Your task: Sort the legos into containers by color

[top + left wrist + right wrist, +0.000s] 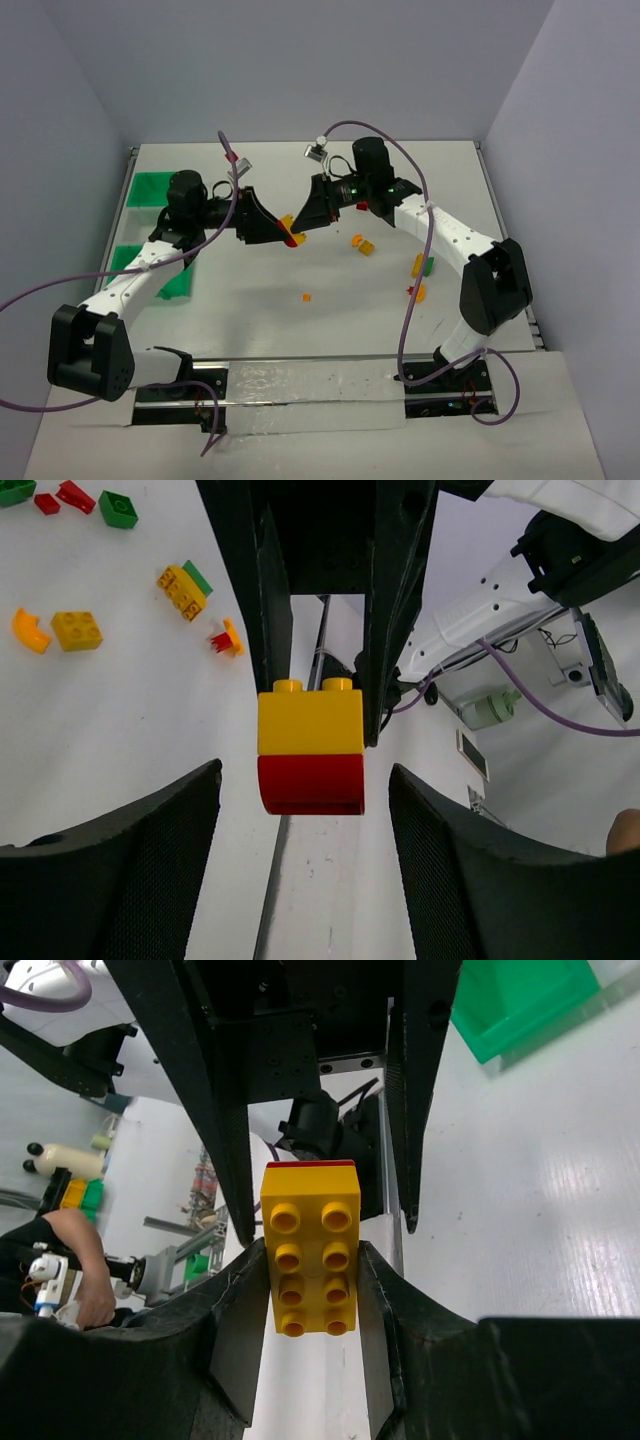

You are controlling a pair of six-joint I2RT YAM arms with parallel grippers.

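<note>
— What is on the bench (250, 325)?
— It has a white top. The green containers (153, 190) sit along its left edge.
— And loose legos (418, 266)?
— Mostly right of centre. There is an orange-yellow brick (362, 243), with a yellow and green pair further right. A red-orange bit (415, 291) lies just near of those, and a tiny orange piece (306, 296) lies alone mid-bench.

Shows, dead centre, a yellow brick (310, 720) stacked on a red brick (312, 783), studs toward 12 o'clock. Finds the yellow one clamped between the black fingers of the right gripper (320, 715), reaching in from 12 o'clock. Frames the pair with the left gripper (305, 772), its mesh-faced pads (150, 860) at 7 and 5 o'clock, spread wide and clear of both bricks. Finds loose pieces on the white table (120, 720) toward 10 and 11 o'clock: a green brick (118, 508), a square yellow block (76, 630), an orange curved piece (30, 630). Catches a purple cable (540, 705) at 3 o'clock.
</note>
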